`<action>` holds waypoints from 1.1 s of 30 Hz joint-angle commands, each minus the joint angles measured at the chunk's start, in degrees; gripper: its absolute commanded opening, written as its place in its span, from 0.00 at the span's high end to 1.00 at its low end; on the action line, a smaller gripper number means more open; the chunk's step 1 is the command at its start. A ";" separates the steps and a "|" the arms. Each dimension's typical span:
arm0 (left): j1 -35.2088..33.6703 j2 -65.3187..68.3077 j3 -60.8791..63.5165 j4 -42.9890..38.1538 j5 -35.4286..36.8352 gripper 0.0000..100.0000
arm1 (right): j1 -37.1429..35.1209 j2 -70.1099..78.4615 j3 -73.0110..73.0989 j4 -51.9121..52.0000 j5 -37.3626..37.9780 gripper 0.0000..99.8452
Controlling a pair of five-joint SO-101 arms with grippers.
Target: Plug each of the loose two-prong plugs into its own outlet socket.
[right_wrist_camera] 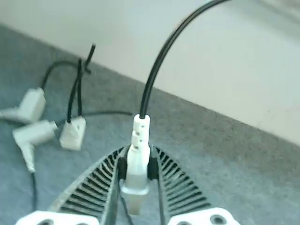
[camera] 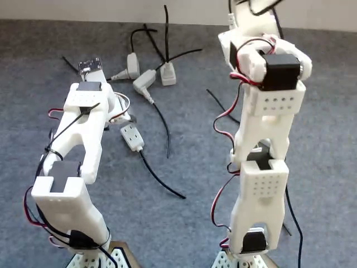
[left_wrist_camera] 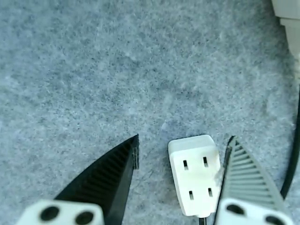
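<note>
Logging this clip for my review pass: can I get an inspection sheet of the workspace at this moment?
Surface: grey carpet-like mat, flat.
Job's things: white two-outlet socket block lying flat, slots up; white plug held off the mat; two angled white plugs and a white cord-end block lying together at the far side.
Clutter: nothing seen.
Grippers: left claw open, a finger on each side of the socket block; right claw shut on the white plug.
Cables: black cords loose across the mat; the held plug's cord rises upward.
Surroundings: pale wall behind the mat.
</note>
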 commanded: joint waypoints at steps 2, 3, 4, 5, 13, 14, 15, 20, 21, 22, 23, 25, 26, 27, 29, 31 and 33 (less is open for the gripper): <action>1.19 -0.57 -0.22 -0.44 -0.35 0.71 | -0.75 -9.63 -6.99 1.89 -14.51 0.99; 1.19 -0.57 -0.22 -0.44 -0.35 0.71 | -0.75 -11.21 -6.99 1.89 -17.93 0.99; 1.19 -0.57 -0.22 -0.44 -0.35 0.71 | -0.75 -12.70 -6.99 1.89 -21.27 0.99; 1.19 -0.57 -0.22 -0.44 -0.35 0.71 | -0.75 -14.11 -6.99 1.89 -24.44 0.99; 1.01 -0.57 -0.22 -0.44 -0.35 0.71 | -0.48 -22.99 -6.55 2.24 -53.19 0.99; 1.01 -0.66 -0.22 -0.44 -0.35 0.71 | -0.48 -23.52 -6.55 2.24 -53.71 0.99; 0.92 -0.75 -0.22 -0.35 -0.35 0.71 | -0.48 -23.87 -6.46 2.24 -53.98 0.99; 0.92 -1.10 -0.40 -0.44 -0.26 0.71 | 2.95 -24.13 -6.55 2.33 -57.76 0.99; 1.01 -1.10 -0.48 -0.53 -0.18 0.71 | 3.74 -24.13 -6.55 2.33 -59.87 0.99; 1.01 -1.10 -0.75 -0.53 -0.18 0.71 | 4.53 -24.04 -6.46 2.33 -61.80 0.99; 1.10 -1.10 -0.84 -0.62 0.00 0.71 | 5.32 -24.04 -6.46 2.33 -63.47 0.99; 1.19 -1.10 -0.84 -0.70 0.00 0.71 | 5.67 -23.96 -6.37 2.33 -64.70 0.99; 1.27 -1.19 -0.92 -0.70 0.09 0.71 | 5.85 -23.96 -6.37 2.33 -64.70 0.99; 1.27 -1.19 -0.92 -0.79 0.09 0.71 | 5.93 -23.96 -6.37 2.33 -64.70 0.99; 2.15 -1.19 -1.01 -0.79 0.09 0.71 | 6.64 -23.78 -6.37 2.33 -64.70 0.99; 3.38 -1.27 -1.71 -0.53 0.09 0.71 | 7.52 -22.73 -6.37 2.33 -65.14 0.99; 5.14 -1.27 -2.33 -0.44 0.09 0.71 | 8.66 -20.26 -6.37 2.33 -65.32 0.99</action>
